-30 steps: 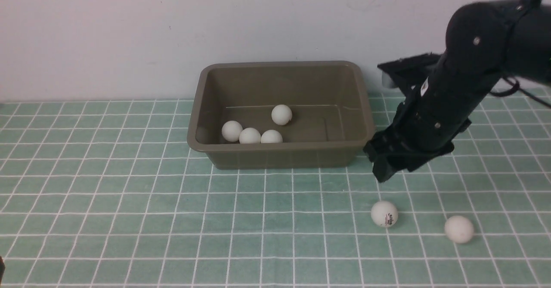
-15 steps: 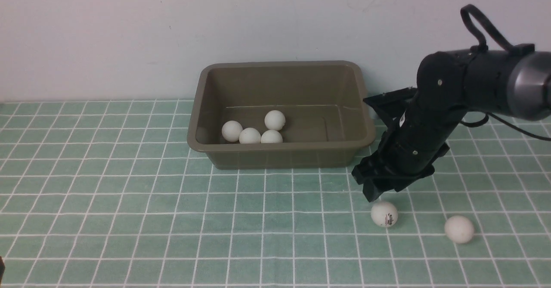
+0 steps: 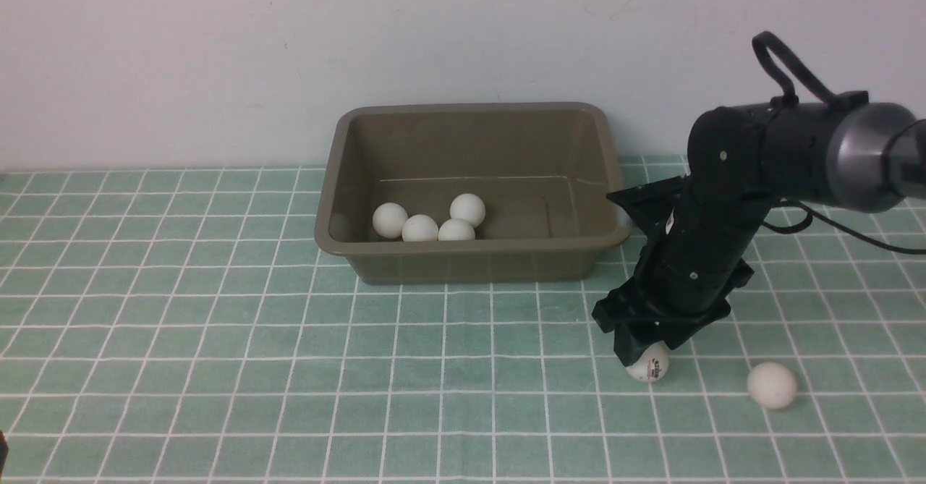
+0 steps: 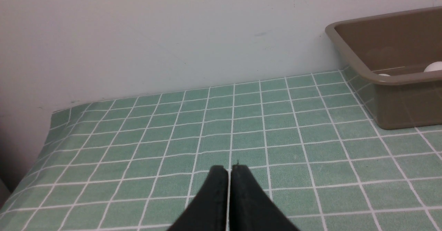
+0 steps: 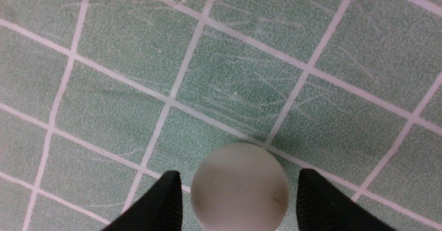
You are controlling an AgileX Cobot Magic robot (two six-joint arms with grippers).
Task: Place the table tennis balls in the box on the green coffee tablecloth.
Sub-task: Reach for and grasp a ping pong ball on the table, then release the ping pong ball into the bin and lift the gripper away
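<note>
Black pincer point(image 5: 238, 198) stands open, seemingly straddling one ball point(image 5: 240, 189).

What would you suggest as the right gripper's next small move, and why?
Probably close the right gripper gently: its open fingers stand on either side of the ball, with a narrow gap showing beside each.

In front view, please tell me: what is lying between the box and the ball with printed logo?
The right gripper's black fingers separate box and ball, front view shows.
</note>
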